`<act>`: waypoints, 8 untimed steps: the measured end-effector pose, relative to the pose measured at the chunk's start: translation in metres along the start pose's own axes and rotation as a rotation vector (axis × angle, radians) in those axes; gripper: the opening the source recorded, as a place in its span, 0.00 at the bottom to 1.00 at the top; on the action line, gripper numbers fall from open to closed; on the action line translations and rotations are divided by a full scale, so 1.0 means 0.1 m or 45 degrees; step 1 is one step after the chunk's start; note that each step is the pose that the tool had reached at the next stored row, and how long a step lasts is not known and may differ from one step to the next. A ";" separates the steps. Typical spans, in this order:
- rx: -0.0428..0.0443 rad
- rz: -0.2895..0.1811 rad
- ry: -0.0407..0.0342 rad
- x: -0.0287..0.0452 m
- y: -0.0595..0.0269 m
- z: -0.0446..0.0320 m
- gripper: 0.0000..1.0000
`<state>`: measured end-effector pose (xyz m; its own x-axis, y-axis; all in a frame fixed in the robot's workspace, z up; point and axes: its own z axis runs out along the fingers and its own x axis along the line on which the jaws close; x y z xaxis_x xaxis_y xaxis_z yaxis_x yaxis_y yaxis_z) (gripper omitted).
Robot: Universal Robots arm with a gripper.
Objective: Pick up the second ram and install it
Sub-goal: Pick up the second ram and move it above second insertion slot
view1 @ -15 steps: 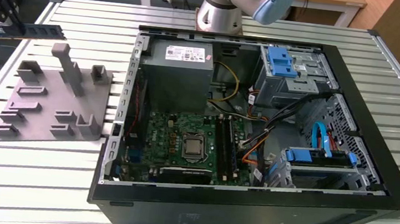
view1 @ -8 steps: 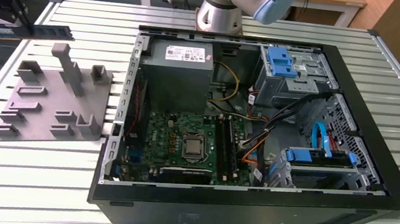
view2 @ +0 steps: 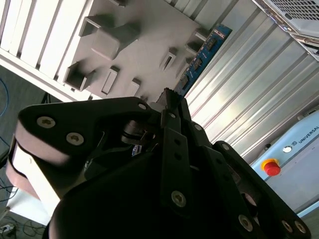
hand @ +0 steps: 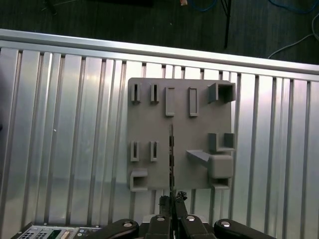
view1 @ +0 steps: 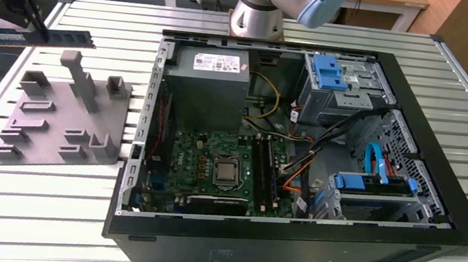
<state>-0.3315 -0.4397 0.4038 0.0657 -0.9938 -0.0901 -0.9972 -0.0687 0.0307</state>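
Gripper (view1: 40, 34) is clamped across the middle of the second ram (view1: 68, 38), holding it roughly level above the grey fixture (view1: 53, 112), likely keeping its contact edge free.

I see my arm (view1: 260, 6) as a silver-grey tube with a pale blue joint cap (view1: 322, 3); my gripper (view2: 172, 98) is matte black, its linkage bars (view2: 174, 149) studded with silver screws (view2: 75, 138)

In the exterior view, a slatted aluminium table (view1: 23, 226) carries an open black computer case (view1: 290, 257), spreading from centre toward three o'clock. A grey slotted fixture plate (view1: 52, 118) lies just beside it at nine o'clock.
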 end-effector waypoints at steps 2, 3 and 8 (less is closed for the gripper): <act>0.000 0.000 0.0000 0.001 -0.019 -0.001 0.14; 0.000 0.000 0.0000 0.002 -0.030 -0.001 0.14; 0.000 0.000 -0.0001 0.005 -0.081 -0.003 0.14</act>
<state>-0.3234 -0.4397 0.4038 0.0657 -0.9938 -0.0902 -0.9972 -0.0687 0.0308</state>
